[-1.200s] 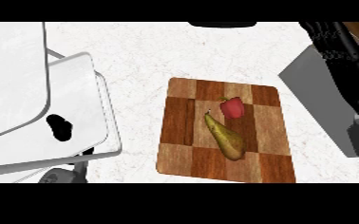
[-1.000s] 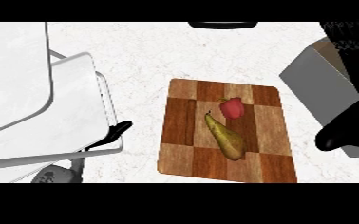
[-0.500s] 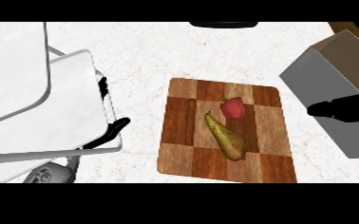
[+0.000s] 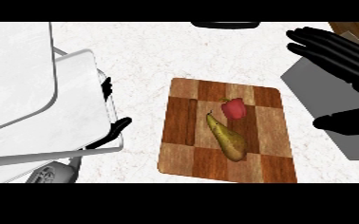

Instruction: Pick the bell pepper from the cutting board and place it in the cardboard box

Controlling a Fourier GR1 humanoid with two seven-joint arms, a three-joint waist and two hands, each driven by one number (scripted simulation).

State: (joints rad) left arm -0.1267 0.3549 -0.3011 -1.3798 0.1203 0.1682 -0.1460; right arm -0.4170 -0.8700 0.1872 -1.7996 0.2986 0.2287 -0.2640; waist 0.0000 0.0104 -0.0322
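White speckled stone forms the counter I work over; a checkered wooden cutting board lies flat at its centre. The red bell pepper rests on the board's upper middle, and a green-brown pear lies just below it, its narrow end close beside the pepper; I cannot tell whether they touch. To the left I see a large white tilted panel with a rail along its edge. My left hand shows only as dark fingers past that edge, and I cannot tell its state. At the right, my right hand hangs with its fingers spread and relaxed, holding nothing, above a grey slab; its thumb shows lower down. A brown corner of the cardboard box shows at the top right edge. Bare counter lies between board and panel, and above the board
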